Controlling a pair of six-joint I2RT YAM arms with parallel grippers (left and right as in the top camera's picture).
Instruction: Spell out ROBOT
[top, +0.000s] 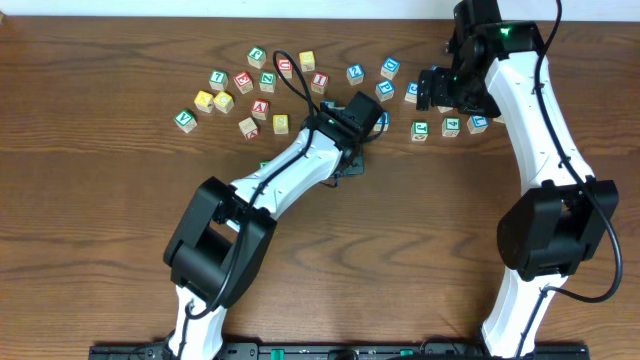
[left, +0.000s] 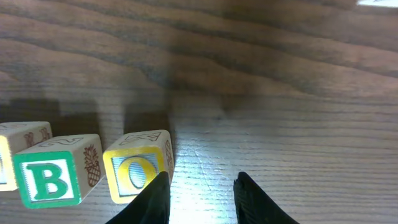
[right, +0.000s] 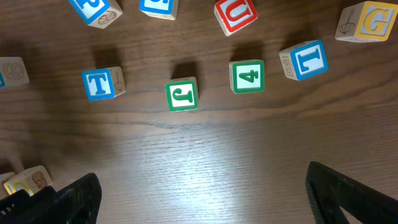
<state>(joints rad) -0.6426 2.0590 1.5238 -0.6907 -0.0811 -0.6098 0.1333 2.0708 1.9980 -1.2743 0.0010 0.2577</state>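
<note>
— While we look down the left wrist view, we have the left gripper (left: 199, 202) low over the table (left: 280, 93). Its two dark fingers (left: 155, 199) sit fairly close together, with only bare wood in the gap. Nothing held, we'd say.

— Agreed, narrow and empty. Just left of it is the O cube (left: 134, 175), yellow-faced and upright, letter towards us. The near finger crosses its lower corner in this view, and we cannot tell whether it touches.

— Right beside the O we see the B cube (left: 46, 180), with a green frame and a pineapple drawn on its side face. The two sit in a line, side by side.

— We've got a third cube (left: 25, 134) past the B, cut off by the frame edge and showing a yellow border. We can't read its letter.

— Over to the right wrist view. The right gripper (right: 200, 177) is spread wide, a finger at each bottom corner, with plain table between them and nothing carried.

— Ahead of it is the T cube (right: 99, 84), blue frame, standing alone on the wood, well apart from those fingers.

— To its right we get a green J cube (right: 182, 95), a green 4 cube (right: 247, 76) and a blue L cube (right: 305, 60), each apart from its neighbour.

— Farther back, we see a red U cube (right: 236, 14) and a yellow G cube (right: 367, 22).

— From overhead, we see the left arm (top: 290, 170) reaching to the middle of the table and the right arm (top: 540, 130) reaching to the far right.
</note>
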